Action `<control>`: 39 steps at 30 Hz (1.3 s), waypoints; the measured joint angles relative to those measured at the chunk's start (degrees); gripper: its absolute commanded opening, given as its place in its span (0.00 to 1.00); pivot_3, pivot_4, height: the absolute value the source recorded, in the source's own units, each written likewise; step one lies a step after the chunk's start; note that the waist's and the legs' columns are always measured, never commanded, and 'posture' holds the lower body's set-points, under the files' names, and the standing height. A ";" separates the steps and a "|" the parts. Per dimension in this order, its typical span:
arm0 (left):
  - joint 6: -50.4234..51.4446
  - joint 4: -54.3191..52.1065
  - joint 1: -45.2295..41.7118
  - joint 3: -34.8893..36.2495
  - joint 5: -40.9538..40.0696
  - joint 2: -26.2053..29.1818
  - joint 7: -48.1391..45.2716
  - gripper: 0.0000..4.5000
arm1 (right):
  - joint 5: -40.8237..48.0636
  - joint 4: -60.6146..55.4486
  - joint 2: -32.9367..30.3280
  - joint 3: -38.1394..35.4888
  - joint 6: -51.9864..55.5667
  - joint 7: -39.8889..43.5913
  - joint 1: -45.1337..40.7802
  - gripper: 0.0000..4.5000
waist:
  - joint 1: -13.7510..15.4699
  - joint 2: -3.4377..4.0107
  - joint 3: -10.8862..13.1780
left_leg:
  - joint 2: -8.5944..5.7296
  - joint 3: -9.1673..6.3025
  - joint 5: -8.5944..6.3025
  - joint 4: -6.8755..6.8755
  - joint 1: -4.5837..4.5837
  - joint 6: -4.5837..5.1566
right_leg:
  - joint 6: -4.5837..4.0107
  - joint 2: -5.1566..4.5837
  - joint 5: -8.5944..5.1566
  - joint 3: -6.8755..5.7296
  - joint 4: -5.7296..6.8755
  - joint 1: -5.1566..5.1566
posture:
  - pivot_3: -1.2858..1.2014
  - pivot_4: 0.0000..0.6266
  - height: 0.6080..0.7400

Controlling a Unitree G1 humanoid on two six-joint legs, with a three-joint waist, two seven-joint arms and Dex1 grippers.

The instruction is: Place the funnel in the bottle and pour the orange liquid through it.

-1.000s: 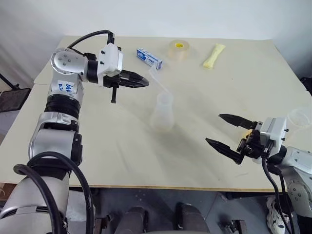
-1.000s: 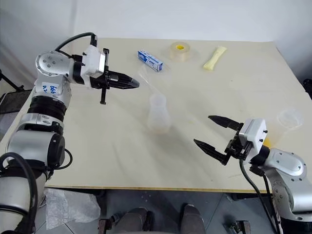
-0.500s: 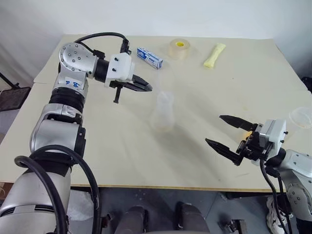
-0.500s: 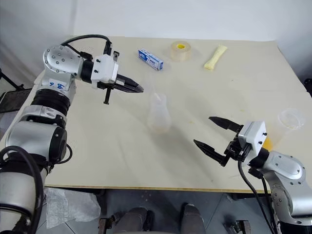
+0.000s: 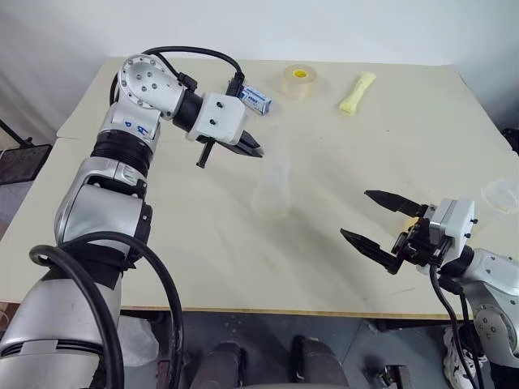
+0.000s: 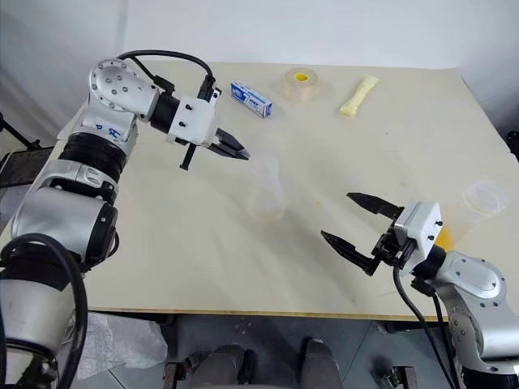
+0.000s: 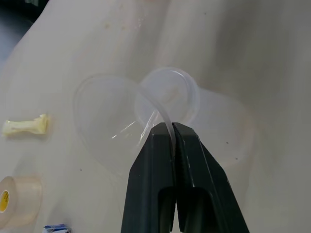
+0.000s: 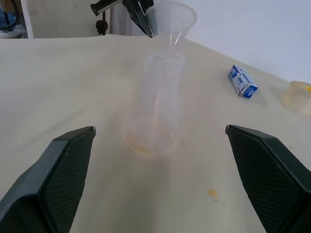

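I've got the left gripper pinching the funnel by its rim right above the bottle, right gripper spread wide nearby.

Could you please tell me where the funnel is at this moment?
The funnel is pinched by its rim in the left gripper, its spout at the mouth of the bottle near the middle of the table.
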 measured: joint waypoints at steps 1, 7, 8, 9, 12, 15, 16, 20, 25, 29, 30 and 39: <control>0.69 0.10 -0.30 -0.05 0.85 -0.01 0.01 0.20 | -0.18 0.00 0.01 0.00 -0.01 0.00 0.01 1.00 | -0.04 0.00 0.00 | -0.01 0.01 0.00 0.00 0.00 0.00 | 0.00 0.00 0.00 0.00 0.00 -0.01 | 0.52 0.24 1.00; 2.35 0.38 -0.53 0.20 2.29 -0.06 0.01 0.61 | -0.33 0.00 0.01 0.00 -0.02 0.00 0.02 1.00 | -0.11 0.00 0.00 | 0.01 0.01 0.00 0.00 0.00 0.00 | 0.00 0.01 0.00 0.00 0.02 -0.02 | 0.52 0.24 1.00; 2.77 0.37 -0.53 0.49 2.23 -0.13 0.01 0.68 | -0.34 0.00 0.01 0.00 -0.02 0.00 0.01 1.00 | -0.08 0.00 0.00 | 0.01 0.00 0.00 0.00 0.00 0.00 | 0.00 0.01 0.00 0.00 0.03 -0.02 | 0.52 0.24 1.00; 3.16 0.37 -0.53 0.78 2.13 -0.22 0.00 0.75 | -0.34 0.00 0.01 0.00 -0.02 0.00 0.01 1.00 | -0.07 0.00 0.00 | 0.01 0.00 0.00 0.00 0.00 0.00 | 0.00 0.00 0.00 0.00 0.03 -0.02 | 0.52 0.24 1.00; 4.61 0.25 -0.53 2.29 1.04 -0.77 0.00 0.95 | -0.34 0.00 0.00 0.00 -0.02 0.00 0.01 1.00 | -0.07 0.00 0.00 | 0.01 0.00 0.00 0.01 0.00 0.00 | 0.00 0.00 0.00 0.00 0.04 -0.02 | 0.52 0.24 1.00; 7.75 -0.39 -0.51 4.23 -0.60 -0.79 0.00 1.00 | -0.35 0.00 0.00 -0.05 -0.02 -0.17 0.00 1.00 | -0.17 0.00 0.00 | 0.01 0.00 0.00 0.01 0.00 0.00 | 0.00 0.00 0.00 0.00 0.08 -0.05 | 0.52 0.24 1.00; 9.18 -0.80 -0.43 5.19 -1.54 -0.66 0.00 1.00 | -0.35 0.00 -0.01 -0.10 -0.02 -0.34 0.00 1.00 | -0.19 0.00 0.00 | 0.01 0.00 0.00 0.00 0.00 0.00 | 0.00 0.00 0.00 0.00 0.10 -0.06 | 0.52 0.24 1.00; 16.18 -5.23 2.43 9.33 -5.99 1.10 0.00 1.00 | -0.34 -0.66 -0.01 -1.00 0.03 -1.30 1.36 1.00 | -0.26 0.04 -0.03 | 0.04 0.01 0.00 -0.01 0.07 0.00 | 0.00 -0.02 0.00 0.02 0.22 -0.09 | 0.52 0.24 1.00; 29.11 -14.72 15.80 15.71 -13.38 4.58 0.08 1.00 | -0.33 -4.21 0.71 -4.18 0.22 -4.77 6.04 1.00 | -0.39 0.04 -0.03 | 0.08 -0.01 0.00 0.06 0.08 -0.01 | -0.01 -0.01 0.00 0.06 0.34 -0.12 | 0.52 0.24 1.00; 39.23 -26.90 29.18 18.96 -19.25 7.27 0.11 1.00 | -0.83 -7.39 2.04 -5.57 0.56 -8.29 10.81 1.00 | -0.42 0.03 -0.02 | 0.08 -0.03 -0.01 0.11 0.09 -0.03 | -0.02 -0.01 -0.01 0.15 0.47 -0.17 | 0.52 0.24 1.00; 41.15 -29.07 31.60 19.39 -20.24 7.45 0.13 1.00 | -0.93 -7.88 2.62 -5.83 0.66 -9.29 11.45 1.00 | -0.37 0.03 -0.02 | 0.06 -0.03 -0.01 0.17 0.09 -0.03 | -0.03 -0.02 -0.01 0.20 0.53 -0.16 | 0.52 0.24 1.00; 49.35 -37.68 47.22 22.59 -28.66 5.38 0.08 1.00 | -4.65 -16.30 12.93 -9.27 4.31 -26.95 19.61 1.00 | 0.30 0.13 -0.09 | -0.09 -0.13 -0.02 0.31 0.13 -0.04 | -0.05 -0.06 -0.02 0.39 0.71 -0.14 | 0.52 0.24 1.00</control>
